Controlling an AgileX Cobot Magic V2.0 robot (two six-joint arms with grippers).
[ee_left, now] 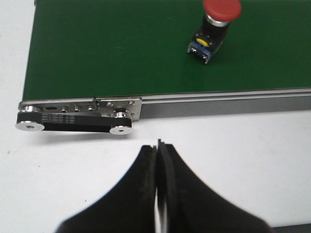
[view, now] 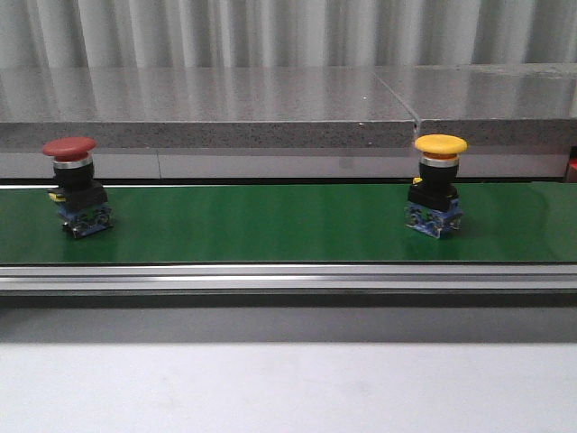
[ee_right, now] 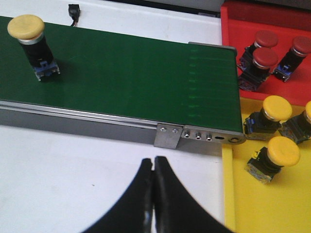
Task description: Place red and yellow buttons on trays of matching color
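Buttons, front view: a red button (view: 76, 185) stands upright at the left end of the green conveyor belt (view: 270, 225), and a yellow button (view: 437, 184) stands upright well apart toward the right, each on a black body with a blue base.
Backdrop, front view: a grey stone ledge (view: 270, 113) runs behind the belt, with a white table (view: 288, 388) in front; neither arm shows here.
Left wrist view: the left gripper (ee_left: 158, 150) hovers over the white table beside the belt's end roller (ee_left: 73, 121), its black fingers pressed together with nothing between them.
Red button, left wrist view: it sits tilted in frame on the green belt, apart from the gripper, its red cap uppermost.
Right wrist view: the right gripper (ee_right: 154, 165) hangs over the white table near the belt's metal edge, jaws closed and empty.
Yellow button, right wrist view: it stands on the belt, well away from the trays.
Trays, right wrist view: a red tray (ee_right: 233, 19) past the belt's end holds three red-capped buttons (ee_right: 266, 48); the yellow tray (ee_right: 252, 208) beside it holds yellow-capped buttons (ee_right: 277, 131), at least three visible.
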